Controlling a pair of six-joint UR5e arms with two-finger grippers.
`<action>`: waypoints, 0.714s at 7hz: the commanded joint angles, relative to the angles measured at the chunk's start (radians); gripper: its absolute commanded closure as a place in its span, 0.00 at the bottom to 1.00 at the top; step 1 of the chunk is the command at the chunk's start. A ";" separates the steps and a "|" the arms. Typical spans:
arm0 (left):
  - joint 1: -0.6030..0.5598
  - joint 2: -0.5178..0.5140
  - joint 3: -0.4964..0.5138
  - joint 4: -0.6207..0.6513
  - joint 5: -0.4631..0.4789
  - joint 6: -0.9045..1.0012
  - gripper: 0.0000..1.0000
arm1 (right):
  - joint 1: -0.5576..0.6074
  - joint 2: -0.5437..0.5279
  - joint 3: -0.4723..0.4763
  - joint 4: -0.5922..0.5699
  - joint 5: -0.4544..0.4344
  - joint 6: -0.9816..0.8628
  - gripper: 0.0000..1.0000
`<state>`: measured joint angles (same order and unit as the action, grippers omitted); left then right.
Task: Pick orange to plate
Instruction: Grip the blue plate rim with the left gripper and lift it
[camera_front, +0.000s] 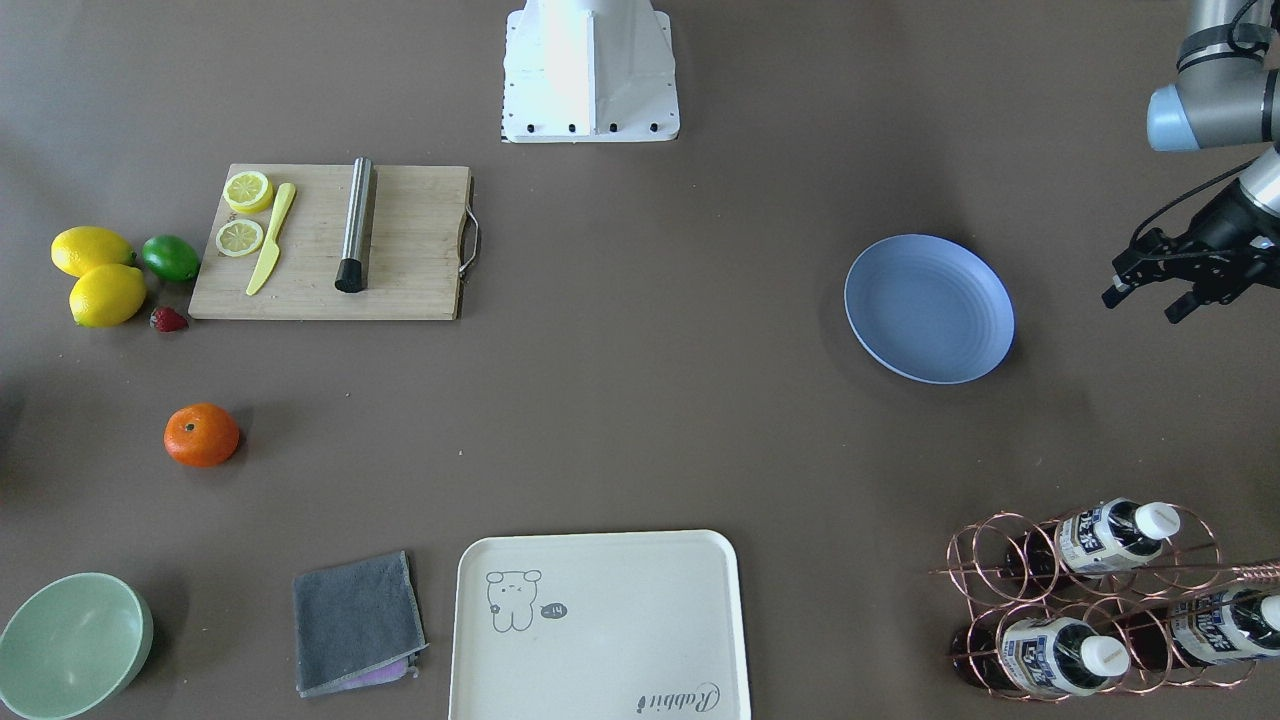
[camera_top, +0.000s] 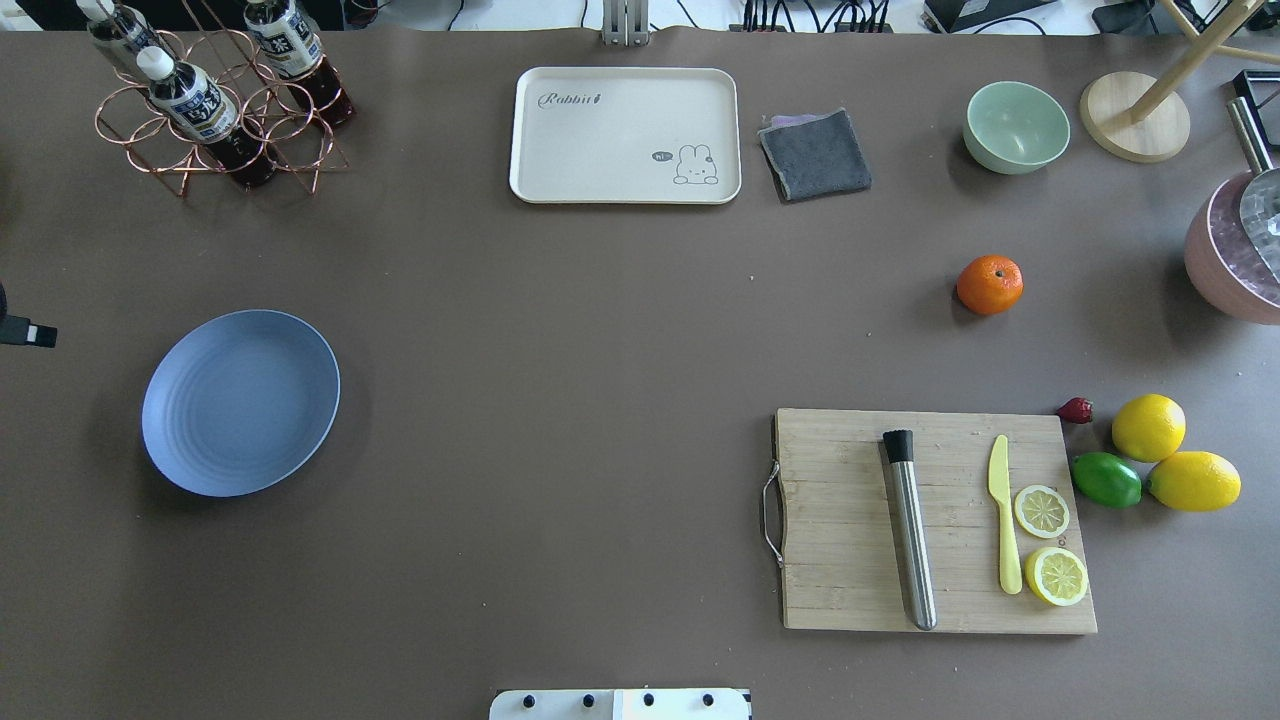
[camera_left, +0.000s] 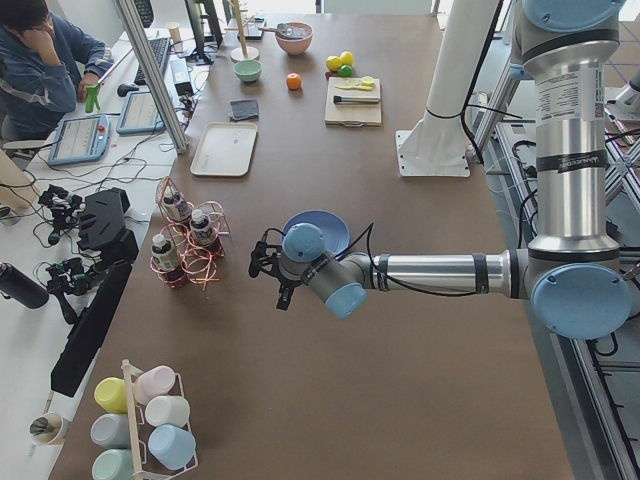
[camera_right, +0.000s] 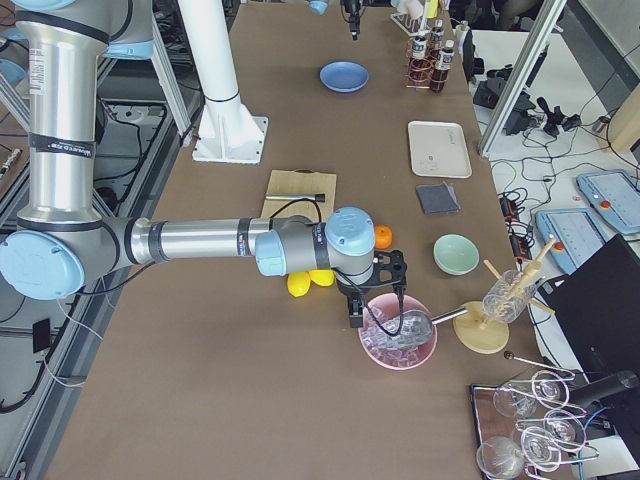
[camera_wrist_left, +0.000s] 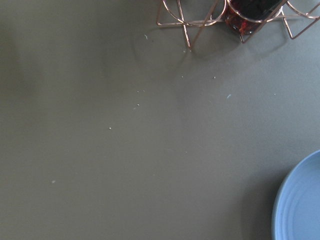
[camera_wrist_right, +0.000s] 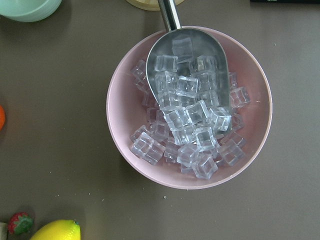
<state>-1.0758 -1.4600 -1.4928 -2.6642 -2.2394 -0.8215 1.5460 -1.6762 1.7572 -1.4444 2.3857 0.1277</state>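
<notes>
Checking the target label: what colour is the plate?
Periwinkle blue with faint concentric rings; the plate shows best in the overhead view.

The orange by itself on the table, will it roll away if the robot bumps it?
Probably a little. The orange is round and sits alone on the flat table, nothing touching it, so a nudge could roll it. It looks slightly flattened, so it likely settles soon. Its skin looks dull, so probably not slippery.
</notes>
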 joint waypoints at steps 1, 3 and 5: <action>0.135 -0.025 0.033 -0.141 0.073 -0.188 0.02 | -0.027 0.001 0.002 0.019 -0.003 0.038 0.00; 0.140 -0.040 0.031 -0.141 0.073 -0.188 0.09 | -0.032 0.001 0.002 0.019 -0.003 0.038 0.00; 0.175 -0.063 0.043 -0.141 0.076 -0.186 0.16 | -0.034 0.001 0.002 0.019 -0.005 0.036 0.00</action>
<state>-0.9190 -1.5110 -1.4555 -2.8051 -2.1651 -1.0073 1.5135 -1.6751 1.7594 -1.4251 2.3819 0.1653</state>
